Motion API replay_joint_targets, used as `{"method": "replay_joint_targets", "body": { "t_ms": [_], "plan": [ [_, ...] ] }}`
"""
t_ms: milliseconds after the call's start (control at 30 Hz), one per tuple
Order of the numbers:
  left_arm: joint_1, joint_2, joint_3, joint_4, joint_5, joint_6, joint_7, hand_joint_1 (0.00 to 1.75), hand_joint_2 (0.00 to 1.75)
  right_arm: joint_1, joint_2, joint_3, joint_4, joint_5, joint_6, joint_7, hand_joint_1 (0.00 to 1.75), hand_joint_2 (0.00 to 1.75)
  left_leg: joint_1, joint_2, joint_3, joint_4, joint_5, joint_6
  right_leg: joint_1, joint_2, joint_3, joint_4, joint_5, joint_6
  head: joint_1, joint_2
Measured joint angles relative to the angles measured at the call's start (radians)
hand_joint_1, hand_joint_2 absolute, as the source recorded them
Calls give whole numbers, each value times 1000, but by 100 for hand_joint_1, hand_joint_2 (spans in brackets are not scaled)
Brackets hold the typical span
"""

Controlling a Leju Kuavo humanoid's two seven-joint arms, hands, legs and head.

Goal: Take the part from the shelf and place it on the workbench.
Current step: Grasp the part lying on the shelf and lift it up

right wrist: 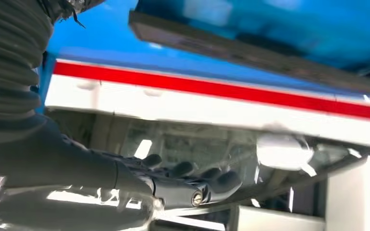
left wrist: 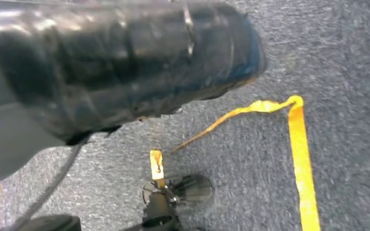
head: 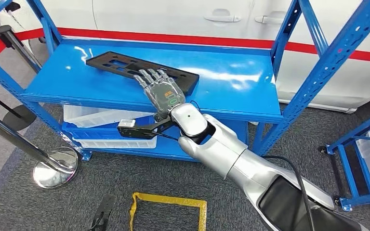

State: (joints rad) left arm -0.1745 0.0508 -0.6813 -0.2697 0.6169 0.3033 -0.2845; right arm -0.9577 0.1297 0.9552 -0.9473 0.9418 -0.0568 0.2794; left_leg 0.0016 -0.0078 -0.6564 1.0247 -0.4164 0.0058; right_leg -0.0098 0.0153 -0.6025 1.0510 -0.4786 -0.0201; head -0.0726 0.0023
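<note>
A flat black part [head: 120, 65] with cut-outs lies on the top board of the blue shelf [head: 231, 91], towards its back left. My right hand [head: 161, 91] reaches in over the part's near right end, fingers stretched out and apart, holding nothing. I cannot tell whether the fingers touch it. In the right wrist view the part's dark edge [right wrist: 250, 53] runs across the blue board, clear of the outstretched fingers [right wrist: 221, 180] of the hand [right wrist: 173, 180].
White bins [head: 96, 115] sit on the lower shelf board. A chrome stanchion base [head: 55, 166] stands on the carpet at the left, a yellow tape square [head: 168, 202] marks the floor in front, and a second blue rack [head: 361, 159] stands at the right. A white car [head: 197, 14] is behind.
</note>
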Motion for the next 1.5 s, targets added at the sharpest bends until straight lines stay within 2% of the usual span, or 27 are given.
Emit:
{"method": "replay_joint_targets", "body": {
  "t_ms": [67, 100, 200, 233, 267, 333, 367, 400, 533, 600, 700, 733, 767, 833, 900, 933, 1033, 1100, 1133, 1200, 1233, 1267, 1300, 1367, 1400, 1433, 1500],
  "plan": [
    [1, -1, 0, 0, 0, 0, 0, 0, 0, 0, 2, 0, 3, 4, 0, 0, 0, 175, 3, 1, 13, -16, 1, 9, 1, -3, -6, 16, -13, 6, 2, 0],
    [0, -2, 0, 0, 0, 0, 0, 0, 0, -1, 3, 0, 4, 7, 0, 0, 0, 175, 5, 2, 22, -24, 0, 15, 1, -4, -24, 52, -30, 8, 2, 0],
    [-1, -2, 0, 0, 0, 0, 1, 0, 0, 4, 3, 0, 11, 11, 1, 0, 0, 175, 2, 2, 42, -27, -13, 30, 1, -5, -128, 233, -85, 10, 2, 0],
    [-1, -2, 0, 0, 0, 0, 1, 0, 0, 7, 3, 0, 14, 11, 2, 1, 0, 175, 1, 2, 48, -26, -19, 31, 1, -5, -154, 264, -80, 10, 3, 0],
    [0, -2, 0, 0, 0, -1, 2, 0, 0, 9, 2, 0, 17, 11, 2, 1, 0, 175, 1, 1, 54, -24, -26, 31, 0, -6, -163, 258, -55, 11, 3, 0],
    [2, -4, 0, 0, 0, -2, 3, 0, 0, 8, 2, 0, 21, 11, 2, 1, 0, 175, 1, -1, 69, -15, -45, 28, 0, -7, -131, 151, 27, 9, 3, 0],
    [2, -5, 0, 0, 1, -2, 3, 0, 0, 7, 3, 0, 23, 11, 2, 1, 0, 175, 0, -2, 74, -9, -55, 24, 0, -8, -107, 93, 56, 7, 3, 0],
    [1, -6, 0, 0, 1, -3, 4, 0, 0, 7, 3, 0, 24, 11, 2, 1, 0, 175, -1, -3, 75, -3, -63, 20, 1, -7, -87, 49, 69, 4, 3, 0],
    [0, -7, 0, 0, 1, -4, 6, 0, 0, 5, 5, 0, 32, 11, 2, 1, 0, 175, 1, -2, 72, 4, -77, 1, 5, -2, -67, 11, 55, -9, 1, 0],
    [-1, -8, 0, 0, 0, -6, 6, 0, 0, 3, 7, 0, 34, 12, 2, 1, 0, 175, 3, 1, 51, 49, -97, -11, 0, -2, -53, 3, 50, -19, -1, 0],
    [2, -10, 0, 0, 0, -9, 6, 0, 0, 5, 11, 0, 37, 12, 3, 1, 0, 175, 10, 2, -62, 230, -143, -26, 0, -3, -32, 0, 36, -28, -3, 0],
    [4, -10, 0, 0, 0, -9, 6, 0, 0, 6, 12, 0, 39, 12, 4, 1, 0, 175, 11, 2, -95, 269, -141, -29, 0, -3, -25, 0, 30, -28, -4, 0],
    [6, -10, 0, 0, 0, -9, 6, 0, 0, 7, 12, 0, 41, 11, 5, 1, 0, 175, 11, 2, -111, 272, -120, -29, 0, -2, -17, 0, 24, -28, -4, 0],
    [7, -9, 0, 0, 0, -10, 6, 0, 0, 8, 12, 0, 42, 11, 12, 2, 0, 175, 12, 2, -85, 168, -32, -26, -1, 0, 5, 0, 9, -25, -4, 0],
    [6, -9, 0, 0, 0, -10, 6, 0, 0, 6, 13, 0, 43, 10, 20, 2, 0, 175, 7, 1, -34, 48, 25, -19, 1, 1, 22, -3, -4, -19, -4, 0],
    [6, -9, 0, 0, 0, -10, 7, 0, 0, 6, 14, 0, 43, 10, 22, 2, 0, 175, 4, 1, -17, 15, 29, -15, 3, 1, 26, -5, -9, -15, -4, 0],
    [6, -9, 0, 0, 0, -10, 9, 0, 0, 5, 14, 0, 43, 10, 22, 2, 0, 175, 1, 0, -2, -10, 11, 1, 4, 1, 27, -11, -17, -1, -3, 0],
    [7, -10, 0, 0, 0, -10, 8, 0, 0, 4, 14, 0, 43, 10, 22, 2, 0, 175, 4, 1, 12, -23, 9, 13, 3, -2, 15, 20, -37, 6, -1, 0],
    [7, -10, 0, 0, 0, -10, 8, 0, 0, 4, 14, 0, 43, 10, 25, 3, 0, 175, 6, 1, 21, -28, 6, 19, 3, -3, -9, 68, -58, 9, 0, 0],
    [6, -9, 0, 0, 0, -10, 8, 0, 0, 8, 13, 0, 46, 8, 38, 5, 0, 175, 3, 2, 33, -29, -5, 28, 3, -4, -84, 200, -99, 10, 1, 0],
    [6, -9, 0, 0, -1, -10, 8, 0, 0, 13, 12, 0, 48, 7, 46, 8, 0, 175, 2, 2, 38, -28, -10, 30, 2, -4, -119, 251, -105, 11, 1, 0],
    [7, -9, 0, 0, -1, -10, 8, 0, 0, 17, 11, 0, 52, 4, 54, 11, 0, 175, 2, 1, 45, -26, -17, 30, 1, -5, -140, 267, -92, 12, 2, 0],
    [9, -9, 0, 0, -2, -10, 8, 0, 0, 20, 11, 0, 55, -1, 60, 13, 0, 175, 2, 0, 52, -23, -25, 30, 0, -5, -143, 246, -60, 12, 2, 0],
    [11, -10, 0, 0, -4, -11, 9, 0, 0, 21, 11, 0, 62, -14, 74, 15, 0, 175, 2, -2, 65, -13, -44, 25, -1, -6, -107, 129, 23, 11, 2, 0],
    [10, -11, 0, 1, -5, -11, 9, 0, 0, 20, 11, 0, 66, -21, 83, 16, 0, 175, 1, -2, 67, -5, -54, 20, -1, -7, -84, 73, 47, 9, 1, 0],
    [10, -11, 0, 1, -6, -11, 10, 0, 0, 20, 12, 0, 70, -27, 91, 16, 0, 175, 0, -2, 67, 1, -60, 15, 1, -6, -69, 38, 55, 7, 0, 0],
    [9, -11, 0, 1, -8, -11, 11, 0, 0, 21, 12, 0, 79, -39, 103, 16, 0, 175, 0, -2, 64, 4, -66, 4, 6, -3, -59, 18, 45, 0, 0, 0]
  ]
}}
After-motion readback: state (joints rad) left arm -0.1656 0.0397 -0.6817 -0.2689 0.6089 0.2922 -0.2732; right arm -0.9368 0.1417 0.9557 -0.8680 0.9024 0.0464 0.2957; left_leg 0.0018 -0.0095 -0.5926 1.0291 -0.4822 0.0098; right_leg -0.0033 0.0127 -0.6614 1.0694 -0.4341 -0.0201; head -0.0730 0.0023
